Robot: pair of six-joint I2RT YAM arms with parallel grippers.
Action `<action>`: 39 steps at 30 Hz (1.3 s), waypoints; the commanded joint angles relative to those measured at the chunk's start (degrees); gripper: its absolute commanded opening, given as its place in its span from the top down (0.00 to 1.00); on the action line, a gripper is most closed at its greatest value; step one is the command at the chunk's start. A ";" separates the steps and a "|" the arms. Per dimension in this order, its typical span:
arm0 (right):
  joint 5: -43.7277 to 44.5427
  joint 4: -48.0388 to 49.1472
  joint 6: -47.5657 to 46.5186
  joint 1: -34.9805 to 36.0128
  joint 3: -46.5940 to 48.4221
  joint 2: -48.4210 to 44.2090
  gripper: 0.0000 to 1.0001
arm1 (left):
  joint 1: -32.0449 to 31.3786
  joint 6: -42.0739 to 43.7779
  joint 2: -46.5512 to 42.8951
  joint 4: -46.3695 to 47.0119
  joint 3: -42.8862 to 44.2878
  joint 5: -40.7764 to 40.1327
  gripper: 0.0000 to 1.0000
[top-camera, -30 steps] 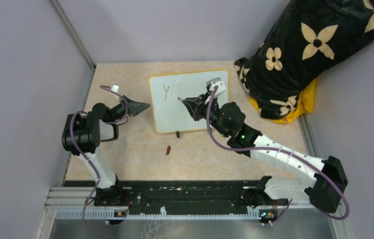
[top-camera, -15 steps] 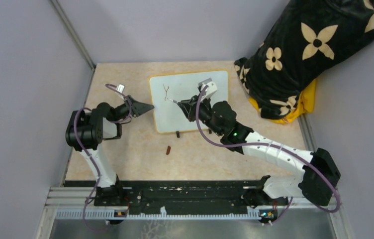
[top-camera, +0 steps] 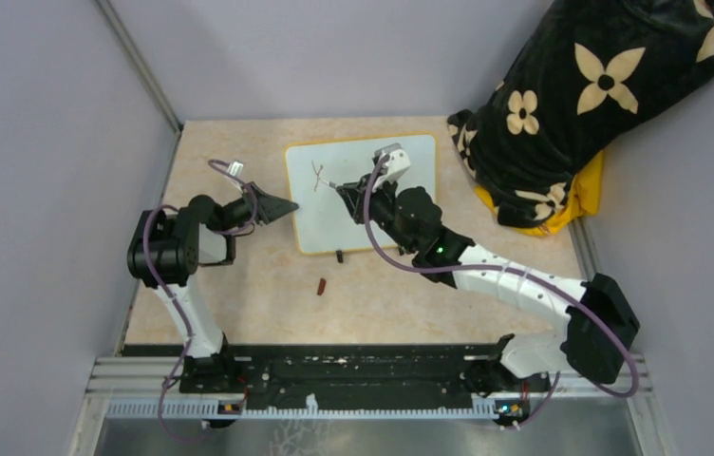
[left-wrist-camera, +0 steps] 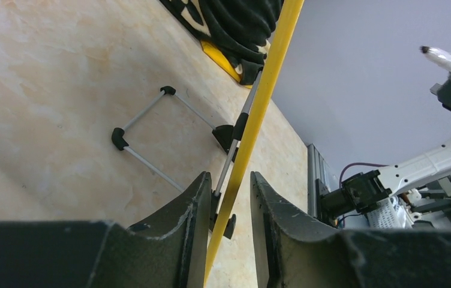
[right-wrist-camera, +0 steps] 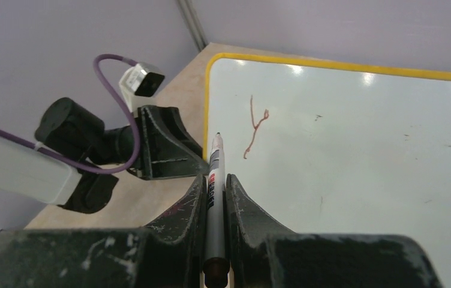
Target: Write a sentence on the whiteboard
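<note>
Hard pressure from the marker (right-wrist-camera: 214, 162) gripped in the right claw (right-wrist-camera: 215, 180), near the lone letter (right-wrist-camera: 253, 129), could shove the whiteboard (right-wrist-camera: 361, 150) propped on the desk (top-camera: 258, 294), as I cannot tell whether the left claw (left-wrist-camera: 229, 180) straddling its edge grips

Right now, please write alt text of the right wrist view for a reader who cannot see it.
The right gripper holds a marker between its fingers, its tip near the left edge of the yellow-framed whiteboard. One reddish Y-shaped stroke is on the board, and the left gripper sits at that edge.
</note>
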 commanded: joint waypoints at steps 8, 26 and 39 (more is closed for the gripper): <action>14.99 3.06 -2.46 1.34 7.26 7.15 1.00 | -0.21 3.16 1.13 14.24 -0.71 0.95 0.73; 14.50 2.48 -2.61 1.34 9.56 12.02 1.00 | -0.26 4.26 0.91 14.28 -1.44 0.47 0.88; 15.04 1.91 -2.19 1.36 10.72 14.26 1.00 | -0.25 4.45 0.62 14.25 -1.51 0.16 0.99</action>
